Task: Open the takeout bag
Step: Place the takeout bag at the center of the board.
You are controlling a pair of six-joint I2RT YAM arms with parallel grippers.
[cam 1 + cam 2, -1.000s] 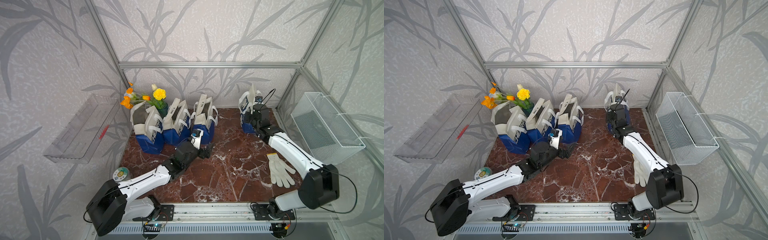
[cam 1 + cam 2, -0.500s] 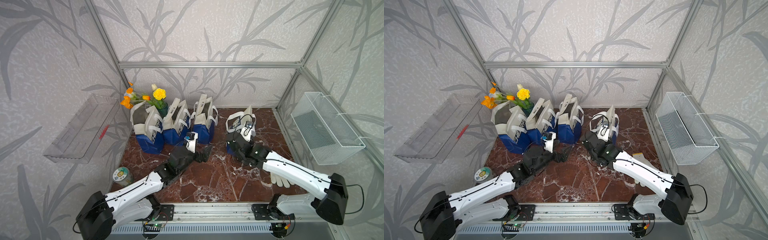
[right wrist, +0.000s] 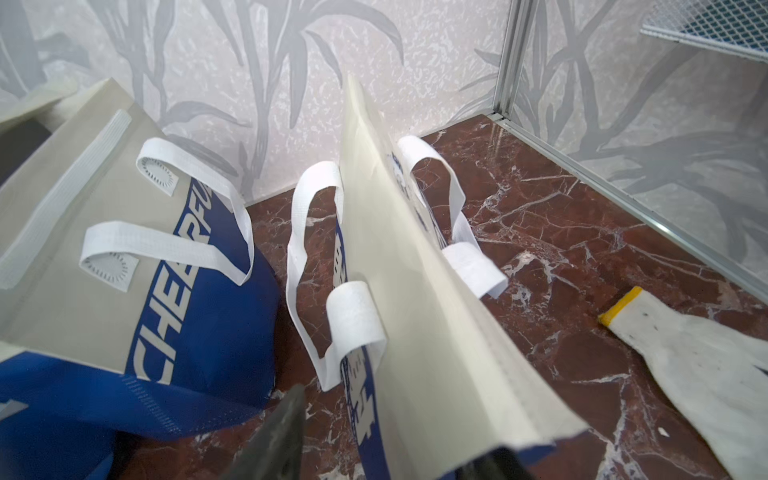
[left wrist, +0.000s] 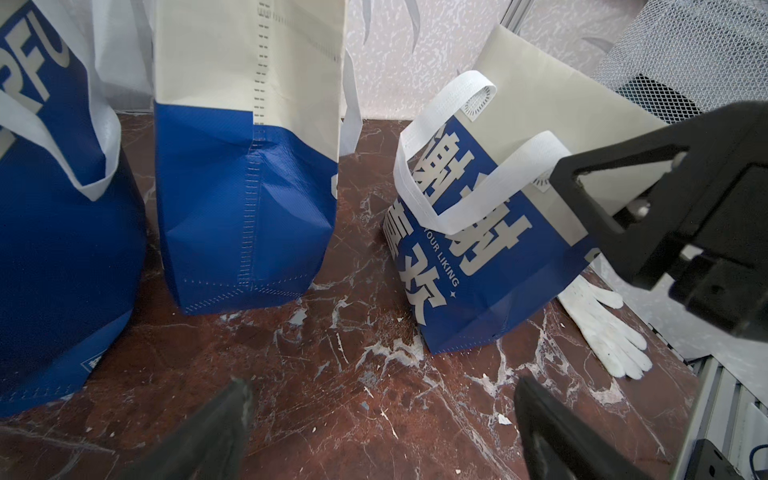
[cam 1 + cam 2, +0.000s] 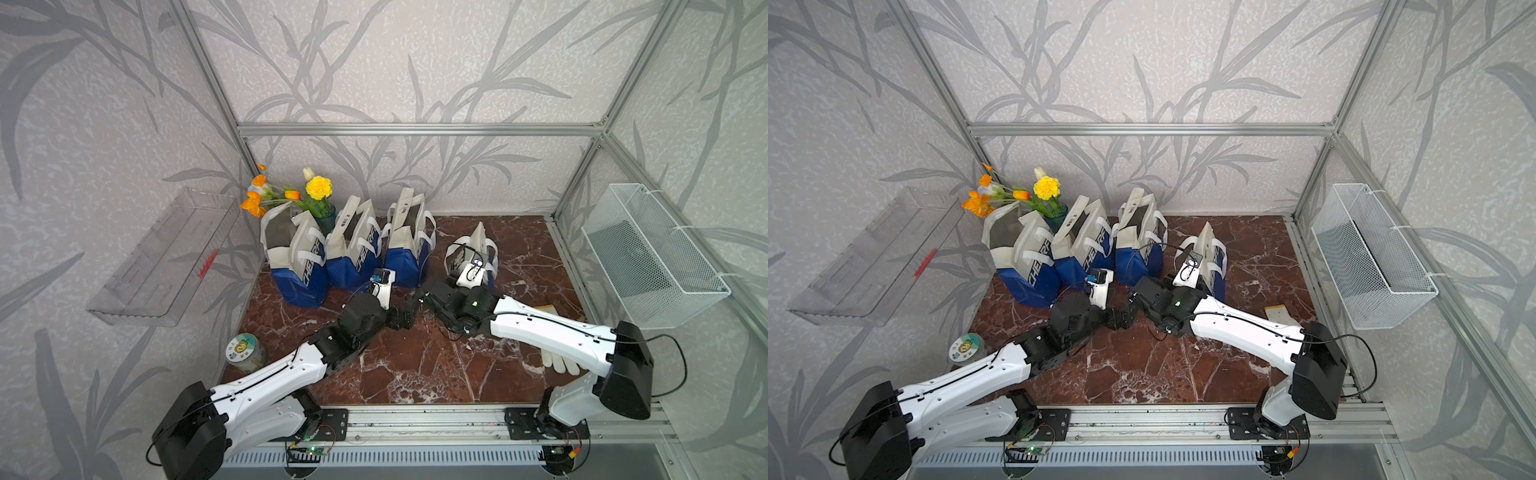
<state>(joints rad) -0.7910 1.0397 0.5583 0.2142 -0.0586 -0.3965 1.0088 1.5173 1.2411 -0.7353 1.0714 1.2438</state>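
Marble tabletop (image 5: 415, 365), left gripper (image 4: 382, 384) gaping empty, right gripper (image 3: 395, 428) parted astride bag (image 3: 415, 270)

flat blue-and-cream takeout bag (image 3: 415, 291) standing edge-on, right gripper (image 3: 395, 424) parted astride its near edge, white glove (image 3: 685, 357) lying nearby

Marble table (image 5: 415, 374): takeout bag (image 4: 478, 266), three bags (image 5: 357, 253), glove (image 3: 685, 357), tin (image 5: 245, 353), vase (image 5: 326, 217)

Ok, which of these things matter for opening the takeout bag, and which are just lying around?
For the job: flat takeout bag, left gripper, right gripper.

Lying about: three open bags, flowers, glove, tin, wire basket, clear tray.
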